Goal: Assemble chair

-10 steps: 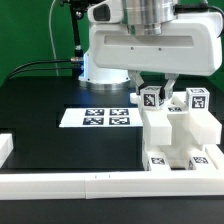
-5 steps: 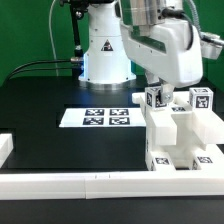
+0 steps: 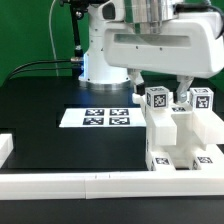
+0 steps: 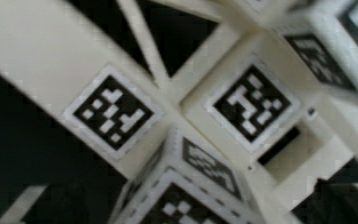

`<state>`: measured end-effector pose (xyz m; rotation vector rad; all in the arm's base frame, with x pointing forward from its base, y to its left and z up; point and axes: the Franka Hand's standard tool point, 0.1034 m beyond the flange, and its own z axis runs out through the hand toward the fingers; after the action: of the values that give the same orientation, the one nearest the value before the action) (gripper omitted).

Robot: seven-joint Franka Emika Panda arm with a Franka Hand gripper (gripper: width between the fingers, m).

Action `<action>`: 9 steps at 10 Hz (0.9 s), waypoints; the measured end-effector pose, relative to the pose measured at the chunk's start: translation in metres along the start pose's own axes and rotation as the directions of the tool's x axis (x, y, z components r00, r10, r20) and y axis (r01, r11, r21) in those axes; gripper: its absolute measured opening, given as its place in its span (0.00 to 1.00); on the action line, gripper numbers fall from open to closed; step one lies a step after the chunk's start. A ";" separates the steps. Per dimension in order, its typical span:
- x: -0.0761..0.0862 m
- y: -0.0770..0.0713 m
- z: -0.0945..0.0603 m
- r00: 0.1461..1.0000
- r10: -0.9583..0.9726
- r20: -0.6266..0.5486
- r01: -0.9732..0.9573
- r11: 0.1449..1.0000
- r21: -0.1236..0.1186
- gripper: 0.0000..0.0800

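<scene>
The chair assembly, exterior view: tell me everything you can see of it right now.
The chair is a blocky stack of white, plastic-looking parts on the black table, at the exterior view's right. Two short posts stick up on top, each with a black-and-white tag; more tags sit on its lower front. It rests against the white border rail. The gripper hovers just above the posts; both open jaws visible.

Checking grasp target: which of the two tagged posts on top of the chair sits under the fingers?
The post on the exterior view's left; the fingers hang just above and beside it. The other post stands further right.
</scene>
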<state>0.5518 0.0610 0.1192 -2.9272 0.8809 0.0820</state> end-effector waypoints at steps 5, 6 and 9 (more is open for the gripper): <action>0.005 0.000 0.002 0.895 -0.444 -0.048 0.443 0.896 -0.034 0.81; 0.006 0.002 0.003 0.827 -0.559 -0.060 0.557 0.829 -0.045 0.81; 0.009 0.010 0.005 0.744 -0.665 -0.067 0.662 0.747 -0.060 0.81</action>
<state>0.5536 0.0484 0.1126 -3.0913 -0.2160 -0.0792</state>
